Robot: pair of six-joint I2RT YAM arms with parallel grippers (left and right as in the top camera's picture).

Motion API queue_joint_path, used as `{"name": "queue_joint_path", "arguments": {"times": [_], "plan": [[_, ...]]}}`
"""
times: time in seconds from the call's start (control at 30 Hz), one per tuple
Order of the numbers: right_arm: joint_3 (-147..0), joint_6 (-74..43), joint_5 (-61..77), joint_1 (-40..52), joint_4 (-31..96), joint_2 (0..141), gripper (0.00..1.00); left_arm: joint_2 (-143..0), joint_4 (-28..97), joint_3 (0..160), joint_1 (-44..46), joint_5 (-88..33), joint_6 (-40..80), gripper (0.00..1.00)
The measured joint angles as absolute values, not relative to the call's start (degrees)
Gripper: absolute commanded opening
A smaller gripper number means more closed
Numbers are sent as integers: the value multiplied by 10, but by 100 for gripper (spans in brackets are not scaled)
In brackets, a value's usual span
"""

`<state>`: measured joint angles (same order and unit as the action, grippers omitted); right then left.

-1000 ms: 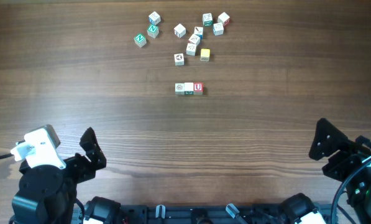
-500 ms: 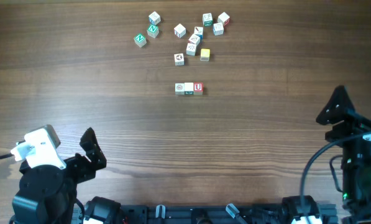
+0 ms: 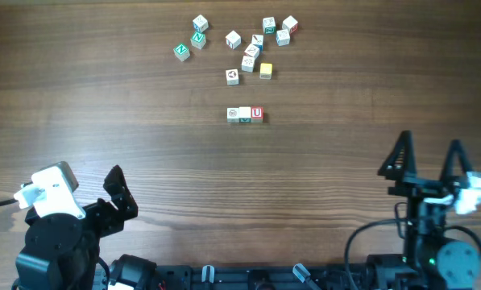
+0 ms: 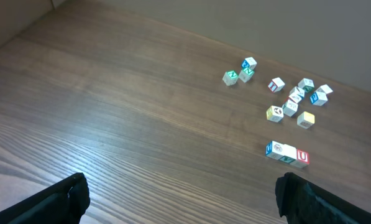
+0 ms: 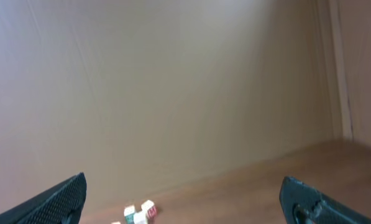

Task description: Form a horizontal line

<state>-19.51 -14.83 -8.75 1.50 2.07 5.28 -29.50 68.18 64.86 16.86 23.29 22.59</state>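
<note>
The horizontal line [image 3: 245, 114] is a short row of three small white cubes lying mid-table, its right cube showing a red "U". In the left wrist view the line [image 4: 288, 154] lies far ahead to the right. My left gripper [image 4: 182, 193] hangs open near the front left edge with only bare wood between its dark fingers. My right gripper [image 3: 429, 143] stands open at the front right, fingers pointing toward the far side, well apart from the row. The right wrist view looks mostly at the wall, with a few cubes [image 5: 140, 211] low in frame.
Several loose alphabet cubes [image 3: 248, 44] lie scattered at the far side, behind the row. Among them are a yellow cube [image 3: 266, 71] and two green "N" cubes [image 3: 182, 51]. Both arm bases sit along the front edge.
The right arm has swung in from the right edge and turned, so its open fingers now point straight toward the far side. The left arm and all cubes have not moved.
</note>
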Motion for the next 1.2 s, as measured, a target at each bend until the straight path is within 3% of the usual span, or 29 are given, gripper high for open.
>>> {"name": "queue_joint_path", "arguments": {"times": [0.43, 0.8, 1.2], "plan": [[-29, -204, -86, -18, -97, 11, 100, -295, 682, 649, 169, 233, 226, 100], [-3, -202, -92, -20, -12, 10, 100, -295, 682, 649, 169, 233, 226, 100], [-3, -146, -87, -20, -8, 10, 100, -295, 682, 649, 169, 233, 226, 100]]}}
